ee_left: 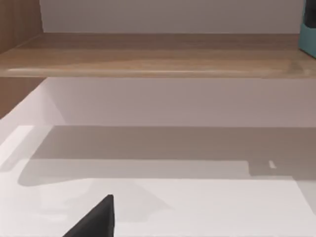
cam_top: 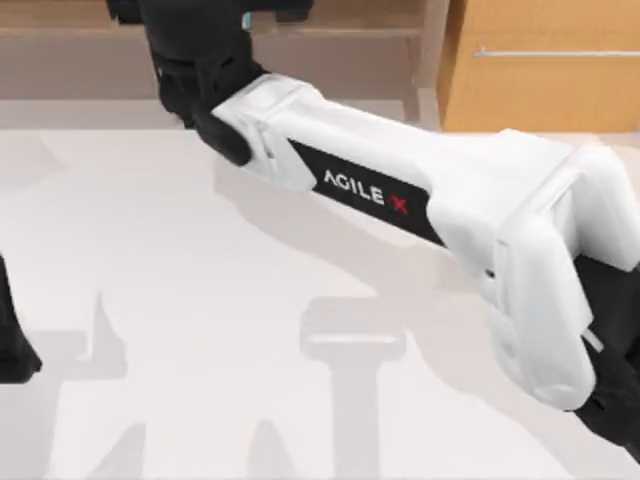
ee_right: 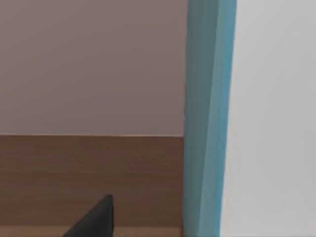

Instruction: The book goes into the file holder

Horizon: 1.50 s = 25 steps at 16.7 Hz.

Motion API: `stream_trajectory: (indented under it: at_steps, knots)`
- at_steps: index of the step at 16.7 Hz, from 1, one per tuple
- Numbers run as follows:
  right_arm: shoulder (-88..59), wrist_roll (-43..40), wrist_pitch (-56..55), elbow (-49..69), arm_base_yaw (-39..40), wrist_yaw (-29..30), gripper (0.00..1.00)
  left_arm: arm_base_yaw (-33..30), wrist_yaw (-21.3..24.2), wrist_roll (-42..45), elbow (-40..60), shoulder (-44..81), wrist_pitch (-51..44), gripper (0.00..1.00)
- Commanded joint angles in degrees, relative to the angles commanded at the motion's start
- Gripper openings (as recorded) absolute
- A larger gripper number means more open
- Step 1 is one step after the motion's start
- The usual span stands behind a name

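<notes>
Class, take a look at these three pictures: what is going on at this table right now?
The right arm reaches diagonally across the white table toward the far edge at the top view's upper left. Its wrist camera looks closely at a white object with a light-blue band, likely the book, in front of a wooden shelf. Whether it is gripped cannot be told. The left arm waits at the table's left edge.

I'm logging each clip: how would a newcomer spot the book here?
Follow the right arm across the table toward the wooden shelf at the top view's far edge. By its dark wrist a small light-blue sliver shows: the book, blue-banded and white in the right wrist view.
</notes>
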<state>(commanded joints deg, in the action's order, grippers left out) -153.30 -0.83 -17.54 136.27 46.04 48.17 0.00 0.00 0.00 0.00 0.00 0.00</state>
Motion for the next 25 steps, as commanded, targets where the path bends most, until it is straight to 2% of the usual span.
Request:
stream_trajectory:
  at_steps: [8,21,25]
  knots:
    - [-2.57,-0.04,2.44,5.03,-0.62,-0.59,1.0,0.0,0.0,0.0,0.0,0.0,0.0,1.0]
    - [-2.57,-0.04,2.44,5.03,-0.62,-0.59,0.02,0.0,0.0,0.0,0.0,0.0,0.0,1.0]
    - [-2.57,-0.04,2.44,5.03,-0.62,-0.59,0.0,0.0,0.0,0.0,0.0,0.0,0.0,1.0]
